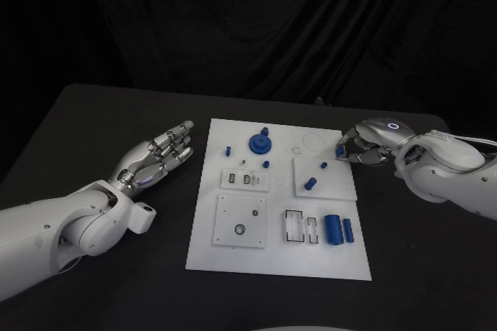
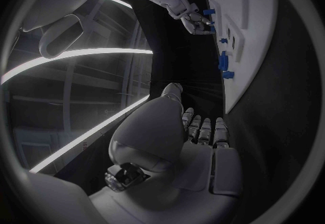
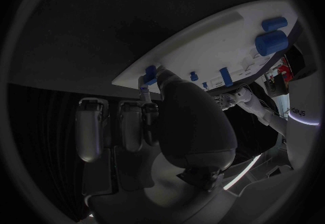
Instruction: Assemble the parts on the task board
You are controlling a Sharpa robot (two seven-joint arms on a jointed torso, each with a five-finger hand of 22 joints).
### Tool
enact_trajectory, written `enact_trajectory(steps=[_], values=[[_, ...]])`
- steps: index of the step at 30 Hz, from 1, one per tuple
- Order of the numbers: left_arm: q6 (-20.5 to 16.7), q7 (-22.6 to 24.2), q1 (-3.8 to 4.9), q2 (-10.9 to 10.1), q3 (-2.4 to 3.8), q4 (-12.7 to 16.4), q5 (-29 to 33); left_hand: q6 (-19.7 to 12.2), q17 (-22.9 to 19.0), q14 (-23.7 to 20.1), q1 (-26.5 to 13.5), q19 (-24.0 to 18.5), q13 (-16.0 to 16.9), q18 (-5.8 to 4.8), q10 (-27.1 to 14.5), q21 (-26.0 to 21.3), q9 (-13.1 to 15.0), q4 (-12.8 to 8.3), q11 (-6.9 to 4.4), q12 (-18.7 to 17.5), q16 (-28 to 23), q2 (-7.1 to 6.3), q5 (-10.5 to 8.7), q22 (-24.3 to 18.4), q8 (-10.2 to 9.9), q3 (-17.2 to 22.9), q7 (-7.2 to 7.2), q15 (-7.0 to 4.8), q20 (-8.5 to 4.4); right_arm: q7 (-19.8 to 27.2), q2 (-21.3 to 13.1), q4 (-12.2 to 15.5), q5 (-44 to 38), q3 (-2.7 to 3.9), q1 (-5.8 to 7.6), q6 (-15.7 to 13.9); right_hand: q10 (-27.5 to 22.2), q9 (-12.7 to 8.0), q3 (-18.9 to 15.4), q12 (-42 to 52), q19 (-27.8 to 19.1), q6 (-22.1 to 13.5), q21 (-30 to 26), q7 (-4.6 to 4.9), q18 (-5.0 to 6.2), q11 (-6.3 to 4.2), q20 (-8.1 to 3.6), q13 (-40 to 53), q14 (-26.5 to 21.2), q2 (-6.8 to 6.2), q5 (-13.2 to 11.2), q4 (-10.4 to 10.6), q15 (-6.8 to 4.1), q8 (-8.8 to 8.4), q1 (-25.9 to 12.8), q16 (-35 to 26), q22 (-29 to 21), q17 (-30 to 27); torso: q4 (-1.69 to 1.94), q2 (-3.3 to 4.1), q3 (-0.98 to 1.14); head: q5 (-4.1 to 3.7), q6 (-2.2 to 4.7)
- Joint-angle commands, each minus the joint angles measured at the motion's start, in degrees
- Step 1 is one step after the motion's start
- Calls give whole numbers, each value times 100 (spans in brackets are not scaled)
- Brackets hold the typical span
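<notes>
The white task board [image 1: 278, 263] lies in the middle of the black table. On it are a blue gear-like part [image 1: 259, 142], several small blue pegs such as one [image 1: 311, 184] on the right-hand plate, and two blue cylinders [image 1: 333, 229] near the front right. My right hand [image 1: 365, 146] is at the board's far right edge and pinches a small blue part [image 1: 340, 151] in its fingertips; in the right wrist view that blue part [image 3: 150, 76] sits at the fingertips by the board's edge [image 3: 203, 51]. My left hand [image 1: 161, 156] hovers open above the table, left of the board.
The board carries raised white plates with slots [image 1: 245, 179] and a round hole [image 1: 240, 230]. Bare black table [image 1: 124, 115] surrounds the board. The left wrist view shows the board [image 2: 254, 45] and the right hand [image 2: 195, 19] beyond my left hand [image 2: 200, 134].
</notes>
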Motion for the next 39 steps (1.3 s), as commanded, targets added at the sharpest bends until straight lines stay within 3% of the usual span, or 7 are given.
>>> enact_trajectory(steps=[1,9,18,24,29,33,39], values=[[97,351,4,13,4,-2,-40,-40,-10,-3,64,-5,2,6,-1,-20,1,4,35,17,-21,-3,35,-7,18,22,11,36,42,-131,11,-7,-12,2,-17,-12,608,66,24,15,405,118,-38,0,11,30,53,1508,531,87,-23,-17,49,65,42,-16,1372,1143,-10,-1,1,18,-7],[108,345,3,12,4,-7,-40,-48,-10,-3,64,-5,2,9,-2,-20,0,0,39,15,-21,0,34,-7,17,29,22,41,51,-84,27,23,-12,2,-17,-170,608,318,27,15,403,438,-48,-31,13,12,48,1508,530,264,-32,-210,39,265,148,-10,1371,1139,-4,0,6,25,-6],[108,342,2,-6,4,-2,-40,-49,-10,-3,64,-5,2,9,-2,-20,0,0,39,15,-21,1,34,-7,17,29,23,41,52,-65,6,193,-12,7,-9,-482,608,412,-1,15,408,523,-40,-46,10,1,42,1508,529,284,-34,-269,31,322,152,-8,1374,1137,0,0,1,31,10],[105,339,2,-12,4,5,-40,-51,-10,-3,64,-5,2,11,-2,-20,0,-2,45,17,-21,5,34,-7,17,35,23,45,57,-130,11,494,-12,10,159,-592,608,434,-13,15,409,538,-39,-34,10,4,41,1508,529,276,-35,-284,32,332,152,-10,1375,1134,-10,-1,3,34,18],[101,334,1,-6,4,8,-40,-51,-10,-3,64,-5,2,11,-2,-20,0,-2,45,17,-21,5,34,-7,17,35,23,45,57,-204,118,819,-12,11,318,-544,608,446,-18,15,410,545,-37,-27,9,9,41,1508,530,273,-34,-296,34,337,154,-4,1375,1141,-8,-2,3,13,5],[98,332,1,3,4,12,-40,-51,-10,-3,64,-5,2,11,-2,-20,0,-2,45,17,-21,5,34,-7,17,35,23,45,57,-217,313,1026,-12,12,367,-418,608,457,-21,15,408,551,-42,-25,11,13,42,1508,529,272,-34,-307,36,341,158,-6,1374,1137,-8,-4,0,16,15],[93,324,1,7,4,21,-40,-47,-10,-3,65,-5,3,13,-1,-20,1,-4,48,20,-21,8,34,-7,17,40,24,48,62,-185,745,1188,-16,11,263,-179,608,471,-25,15,404,559,-49,-18,13,18,43,1508,528,277,-34,-321,40,347,158,-10,1371,1131,-4,-3,-4,10,-14]])
